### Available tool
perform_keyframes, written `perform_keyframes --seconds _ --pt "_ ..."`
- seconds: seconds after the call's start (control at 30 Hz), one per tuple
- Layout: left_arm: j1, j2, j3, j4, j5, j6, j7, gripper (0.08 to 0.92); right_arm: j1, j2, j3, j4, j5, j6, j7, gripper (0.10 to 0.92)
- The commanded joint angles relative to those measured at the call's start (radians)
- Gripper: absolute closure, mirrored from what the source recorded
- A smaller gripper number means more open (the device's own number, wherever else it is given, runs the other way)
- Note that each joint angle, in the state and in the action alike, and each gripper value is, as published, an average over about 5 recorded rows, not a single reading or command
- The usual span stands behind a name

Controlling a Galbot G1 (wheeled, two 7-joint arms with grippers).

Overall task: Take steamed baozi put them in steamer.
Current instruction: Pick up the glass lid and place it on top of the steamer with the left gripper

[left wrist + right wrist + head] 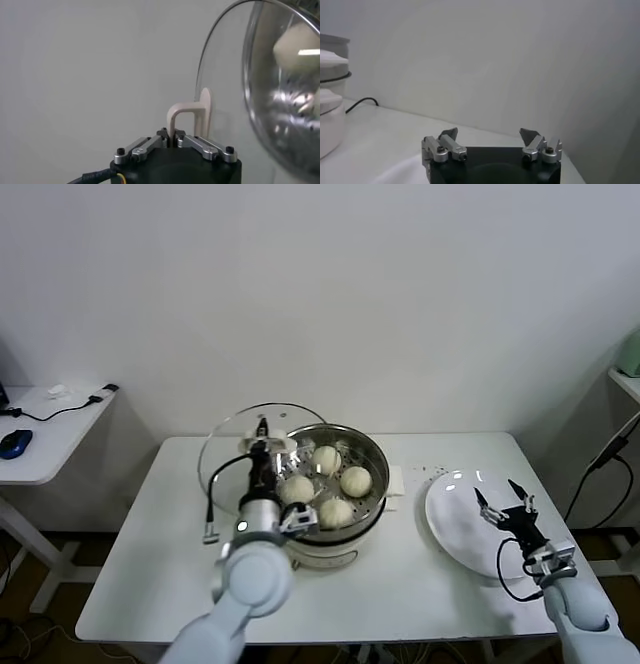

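A white table (130,584) fills the lower half of the head view, set against a plain white wall. A second, smaller table (40,449) stands at nine o'clock with a blue mouse (14,443) and a black cable on it.

Near the middle of the main table sits the steamer (372,446), a shiny steel basket on a cream-white base. Four baozi lie inside it: one (326,458) at twelve o'clock in the basket, one (356,480) at three o'clock, one (336,512) at six o'clock and one (297,489) at nine o'clock.

A round glass lid (225,459) hangs nearly level at the steamer's nine o'clock side, lifted off the basket. The left gripper (264,446) holds it, its fingers pressed together on the lid's white handle (187,116), as the left wrist view shows close up.

A flat white plate (455,519) lies at three o'clock from the steamer, well apart from it. The right gripper (506,506) hovers over the plate's far edge, its fingers spread wide and holding nothing.
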Motion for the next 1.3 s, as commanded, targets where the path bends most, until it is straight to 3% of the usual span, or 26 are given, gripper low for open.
perform_keyframes --seconds 0.03,0.4,1.3 --pt "-0.105 -0.254 0.134 0.219 0.108 0.048 -0.012 0.85 0.0 0.0 0.017 -0.009 -0.004 0.002 -0.001 0.203" --pt "-0.091 -0.331 0.124 0.306 0.126 0.048 -0.028 0.85 -0.003 0.004 0.034 -0.018 -0.005 0.01 -0.012 0.203" --pt "-0.044 -0.295 0.074 0.322 0.15 0.048 -0.028 0.85 0.009 0.018 0.037 -0.037 -0.01 0.02 -0.028 0.203"
